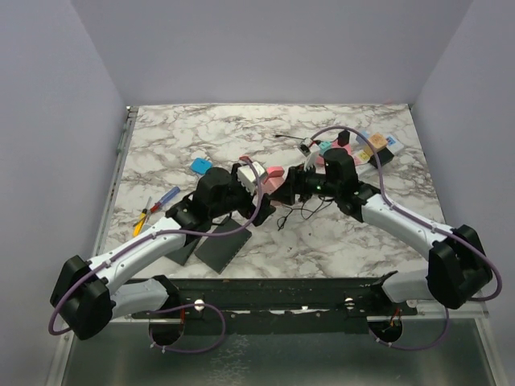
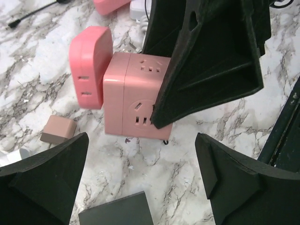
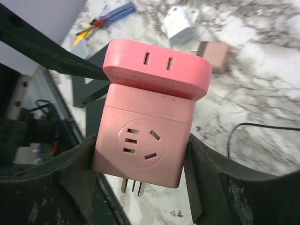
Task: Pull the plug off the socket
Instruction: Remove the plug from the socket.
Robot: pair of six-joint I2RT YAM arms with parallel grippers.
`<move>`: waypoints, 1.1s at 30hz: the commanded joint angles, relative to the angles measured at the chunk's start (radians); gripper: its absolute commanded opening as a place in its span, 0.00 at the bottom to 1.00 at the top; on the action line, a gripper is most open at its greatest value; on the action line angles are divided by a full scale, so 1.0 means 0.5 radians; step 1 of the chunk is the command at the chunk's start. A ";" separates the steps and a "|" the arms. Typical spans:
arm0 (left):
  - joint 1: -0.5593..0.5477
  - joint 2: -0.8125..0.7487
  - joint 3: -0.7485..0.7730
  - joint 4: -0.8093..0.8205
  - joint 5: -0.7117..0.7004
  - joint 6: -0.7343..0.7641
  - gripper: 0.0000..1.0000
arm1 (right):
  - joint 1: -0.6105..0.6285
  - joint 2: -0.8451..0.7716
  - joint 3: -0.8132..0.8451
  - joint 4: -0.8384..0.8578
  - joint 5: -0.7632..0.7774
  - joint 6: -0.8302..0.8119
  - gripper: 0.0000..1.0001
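Note:
The socket (image 3: 140,140) is a pink cube with bare metal prongs underneath, held above the marble. The plug, a flat pink adapter (image 3: 157,68), sits pressed against its top face. My right gripper (image 3: 140,154) is shut on the cube, one finger on each side. In the left wrist view the plug (image 2: 133,101) shows just beyond my left gripper (image 2: 140,154), which is open and holds nothing. A long white power strip with coloured outlets lies at the far right, apart from the plug (image 1: 282,183). Both grippers meet at mid-table.
Flat black pads (image 1: 224,245) lie near the front, one under my left gripper (image 2: 115,211). Screwdrivers (image 1: 157,205) rest at the left. A small tan adapter (image 2: 58,130), a white charger (image 3: 180,23), a blue block (image 1: 199,166) and a thin black cable (image 1: 298,213) are scattered about.

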 commanded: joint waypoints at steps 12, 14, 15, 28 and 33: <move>0.701 -0.080 -0.048 0.760 0.753 -0.825 0.99 | 0.288 -0.475 -0.256 0.015 0.874 -0.596 0.18; 0.704 -0.036 -0.074 0.853 0.832 -0.926 0.99 | 0.346 -0.468 -0.276 0.066 0.911 -0.590 0.18; 0.706 -0.028 -0.084 0.883 0.853 -0.939 0.99 | 0.373 -0.456 -0.281 0.084 0.926 -0.586 0.18; 0.698 0.070 -0.063 0.731 0.891 -0.839 0.99 | 0.628 -0.227 -0.146 0.099 1.124 -0.683 0.19; 0.595 0.129 0.049 0.306 0.643 -0.558 0.99 | 0.658 -0.214 -0.101 0.112 1.191 -0.704 0.19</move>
